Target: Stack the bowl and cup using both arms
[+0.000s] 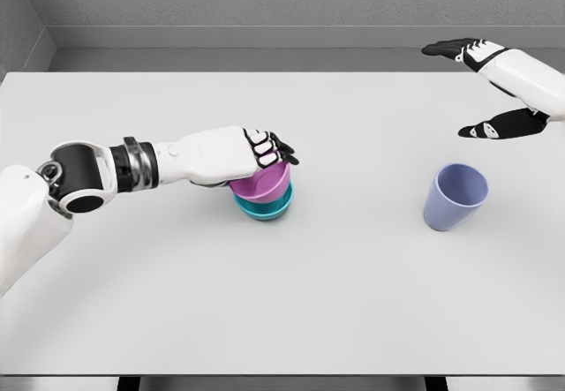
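With left hand (265,150) clamped on pink bowl (262,179) nested in teal bowl (265,206) — right hand (494,86) spread wide, above lavender cup (455,197).

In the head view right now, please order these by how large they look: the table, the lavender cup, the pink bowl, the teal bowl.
1. table
2. lavender cup
3. pink bowl and teal bowl: unsure. They are stacked, with the left hand covering the pink one, so neither shows fully.
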`<control>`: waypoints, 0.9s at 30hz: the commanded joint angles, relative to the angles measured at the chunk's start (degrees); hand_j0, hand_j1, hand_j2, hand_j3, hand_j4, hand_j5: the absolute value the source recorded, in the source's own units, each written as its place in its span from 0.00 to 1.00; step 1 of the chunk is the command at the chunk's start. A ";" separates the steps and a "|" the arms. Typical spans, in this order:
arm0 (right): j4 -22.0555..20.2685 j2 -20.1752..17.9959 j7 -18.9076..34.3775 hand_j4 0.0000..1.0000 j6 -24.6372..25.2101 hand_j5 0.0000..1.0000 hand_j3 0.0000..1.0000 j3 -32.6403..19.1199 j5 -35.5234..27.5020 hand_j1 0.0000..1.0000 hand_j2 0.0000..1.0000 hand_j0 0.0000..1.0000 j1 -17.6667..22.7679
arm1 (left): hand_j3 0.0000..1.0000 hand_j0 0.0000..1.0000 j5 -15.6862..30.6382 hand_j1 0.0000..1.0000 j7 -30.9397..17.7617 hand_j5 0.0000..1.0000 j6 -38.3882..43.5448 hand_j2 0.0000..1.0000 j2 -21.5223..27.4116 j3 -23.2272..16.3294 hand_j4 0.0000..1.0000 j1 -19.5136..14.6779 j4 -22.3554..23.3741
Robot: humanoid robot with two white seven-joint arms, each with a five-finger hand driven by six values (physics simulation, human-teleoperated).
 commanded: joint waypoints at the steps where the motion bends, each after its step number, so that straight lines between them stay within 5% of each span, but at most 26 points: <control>1: -0.01 -0.08 -0.09 1.00 0.04 1.00 1.00 0.02 -0.22 1.00 1.00 1.00 0.00 | 0.44 0.44 -0.09 0.44 0.15 0.44 0.13 0.44 0.02 0.01 0.44 0.00 0.03; 6: -0.01 -0.08 -0.01 1.00 0.04 1.00 1.00 -0.07 -0.22 1.00 1.00 1.00 0.18 | 0.77 0.77 -0.18 0.77 0.06 0.77 0.13 0.77 0.20 0.01 0.77 0.09 0.03; 11: -0.10 -0.08 -0.01 1.00 0.04 1.00 1.00 -0.07 -0.22 1.00 1.00 1.00 0.18 | 1.00 1.00 -0.53 1.00 -0.03 1.00 0.13 1.00 0.11 0.01 1.00 0.18 -0.06; 21: -0.19 -0.17 -0.10 1.00 0.04 1.00 1.00 -0.07 -0.22 1.00 1.00 1.00 0.18 | 1.00 1.00 1.22 1.00 0.50 1.00 0.13 1.00 0.72 0.71 1.00 -0.09 -0.06; 27: -0.01 -0.52 -0.09 1.00 0.04 1.00 1.00 -0.07 -0.22 1.00 1.00 1.00 0.18 | 1.00 1.00 13.44 1.00 0.41 1.00 0.13 1.00 10.48 1.06 1.00 -2.11 1.70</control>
